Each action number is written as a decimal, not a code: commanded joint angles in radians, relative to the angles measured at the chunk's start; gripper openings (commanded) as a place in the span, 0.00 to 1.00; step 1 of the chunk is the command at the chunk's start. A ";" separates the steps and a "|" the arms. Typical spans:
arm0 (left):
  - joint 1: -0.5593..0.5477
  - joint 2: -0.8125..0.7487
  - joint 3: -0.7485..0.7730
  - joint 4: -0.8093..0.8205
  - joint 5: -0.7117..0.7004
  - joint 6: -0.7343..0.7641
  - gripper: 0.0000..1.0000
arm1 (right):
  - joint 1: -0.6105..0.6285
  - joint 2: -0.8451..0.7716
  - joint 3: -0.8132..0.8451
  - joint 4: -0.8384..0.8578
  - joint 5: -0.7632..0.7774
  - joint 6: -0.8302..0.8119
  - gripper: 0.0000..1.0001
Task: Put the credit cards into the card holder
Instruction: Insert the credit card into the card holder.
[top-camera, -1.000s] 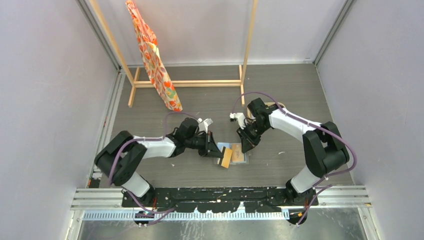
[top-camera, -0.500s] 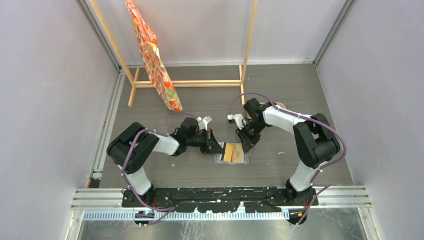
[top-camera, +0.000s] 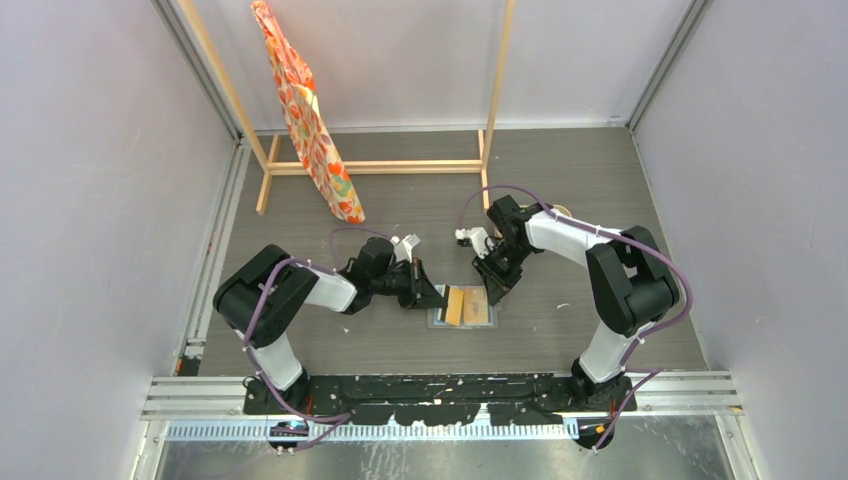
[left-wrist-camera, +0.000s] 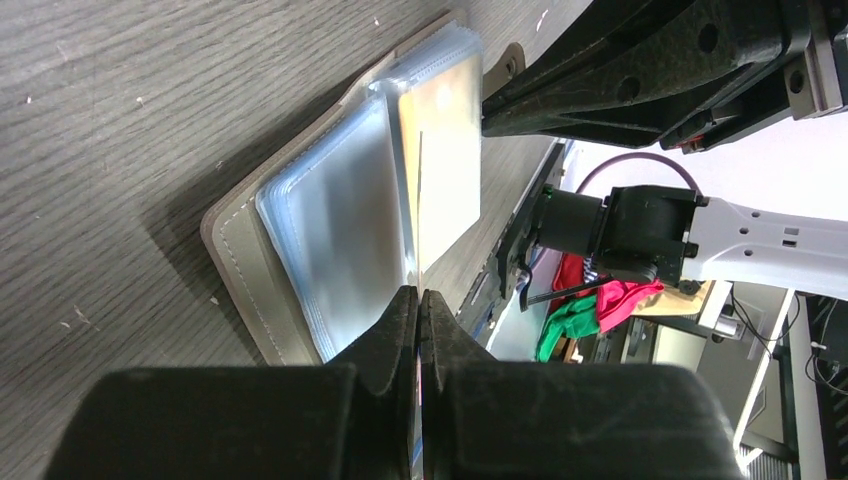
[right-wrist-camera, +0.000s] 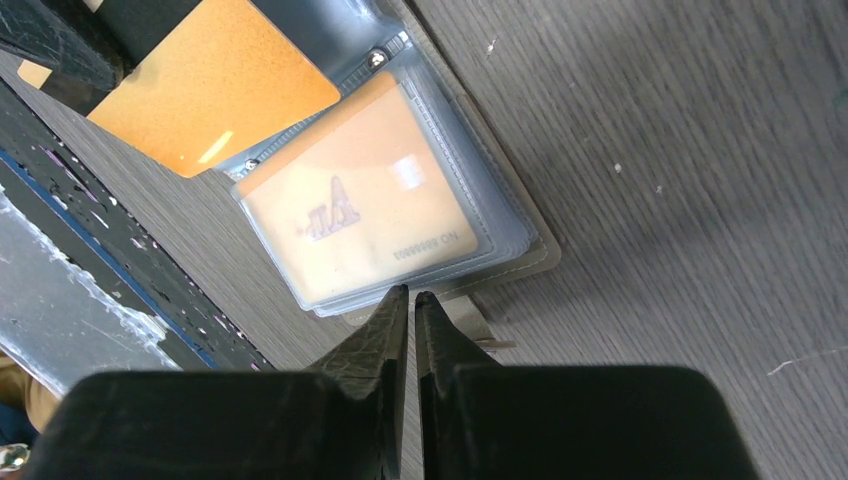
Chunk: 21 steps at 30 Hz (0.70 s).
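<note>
Though its view shows only an edge, left end effector (left-wrist-camera: 419, 295) grips orange card (right-wrist-camera: 215, 90).

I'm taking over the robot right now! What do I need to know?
Left claw: shut on a loose orange card, over the open card holder.
Right claw: closed at the holder's edge; whether it grips anything is unclear.
Done: one sleeved card is in.
Left to do: slide the loose orange card into an empty sleeve.
</note>
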 joint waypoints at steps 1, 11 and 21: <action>0.006 0.000 0.009 0.042 -0.007 -0.004 0.00 | 0.005 0.001 0.032 -0.007 0.009 0.008 0.12; 0.005 0.052 0.019 0.084 -0.001 -0.019 0.00 | 0.006 0.010 0.036 -0.014 0.001 0.008 0.12; 0.005 0.029 -0.009 0.136 -0.009 -0.032 0.00 | 0.006 0.012 0.035 -0.014 0.006 0.007 0.12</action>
